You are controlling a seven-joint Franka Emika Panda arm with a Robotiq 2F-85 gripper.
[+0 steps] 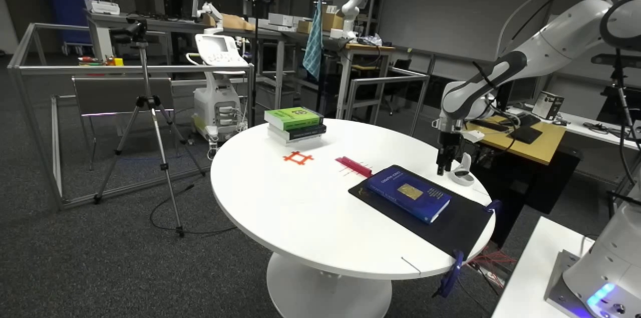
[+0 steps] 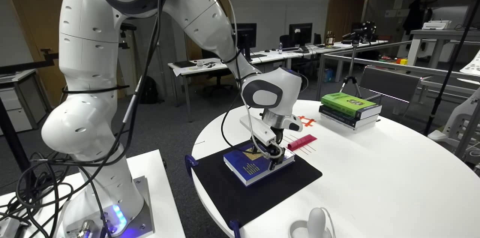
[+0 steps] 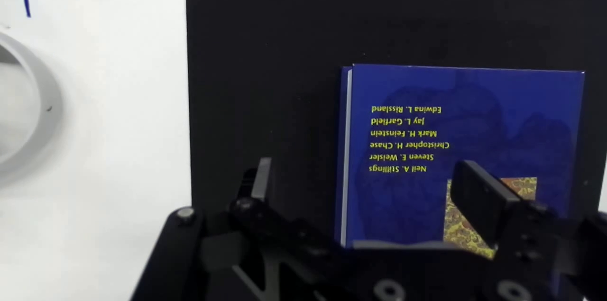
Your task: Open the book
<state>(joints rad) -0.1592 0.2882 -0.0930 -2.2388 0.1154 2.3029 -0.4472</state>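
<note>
The book [image 1: 409, 191] is a closed navy-blue book with a tan square on its cover. It lies flat on the black mat [image 1: 465, 223] and also shows in an exterior view [image 2: 243, 163] and in the wrist view [image 3: 512, 116]. My gripper [image 3: 370, 182] is open and empty, pointing down above the mat. In the wrist view one finger is over the mat beside the book's white page edge, and the other is over the cover near the tan square. The gripper also shows in both exterior views [image 1: 442, 168] [image 2: 265, 158]. It partly hides the book's cover.
Green, black and white books [image 1: 294, 125] stand stacked on the white round table [image 1: 280, 208]. A pink object [image 1: 355, 165] and an orange frame [image 1: 298, 157] lie there too. A white controller [image 2: 317, 225] stands beside the mat. Blue clamps [image 1: 453, 275] grip the mat's edge.
</note>
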